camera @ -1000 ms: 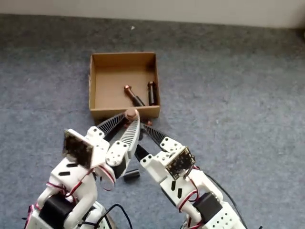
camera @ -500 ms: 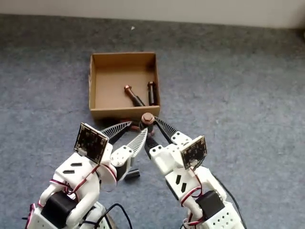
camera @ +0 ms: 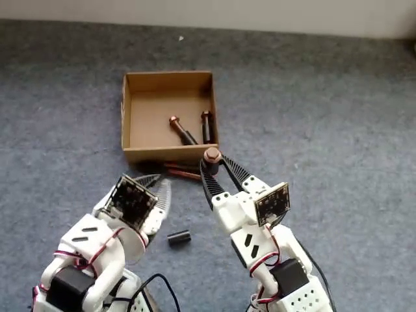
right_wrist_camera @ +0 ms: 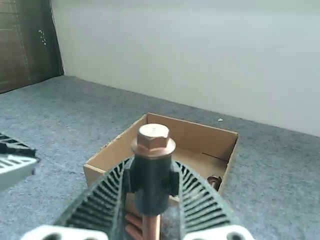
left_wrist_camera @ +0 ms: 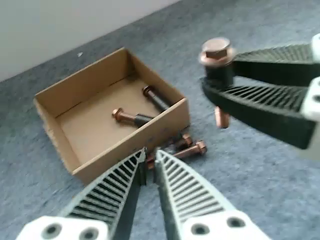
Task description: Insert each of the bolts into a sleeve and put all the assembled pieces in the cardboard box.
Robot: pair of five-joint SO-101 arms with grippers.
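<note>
The left gripper (left_wrist_camera: 151, 159) has drawn back toward the near edge of the carpet (camera: 325, 130), fingers almost pressed together on nothing. The right gripper (camera: 212, 162) has carried the sleeved bolt (right_wrist_camera: 151, 170) it pinches upright to the near right corner of the cardboard box (camera: 130, 104). Nearest me lies one loose sleeve (camera: 179, 238), then two bare bolts (left_wrist_camera: 192, 148) I can count beside the box's near wall, then the held piece, then two finished pieces (camera: 184, 132) in the box toward its right wall. I'd say the drop-off is in hand: the right arm needs to clear that wall and release over the box floor.
</note>
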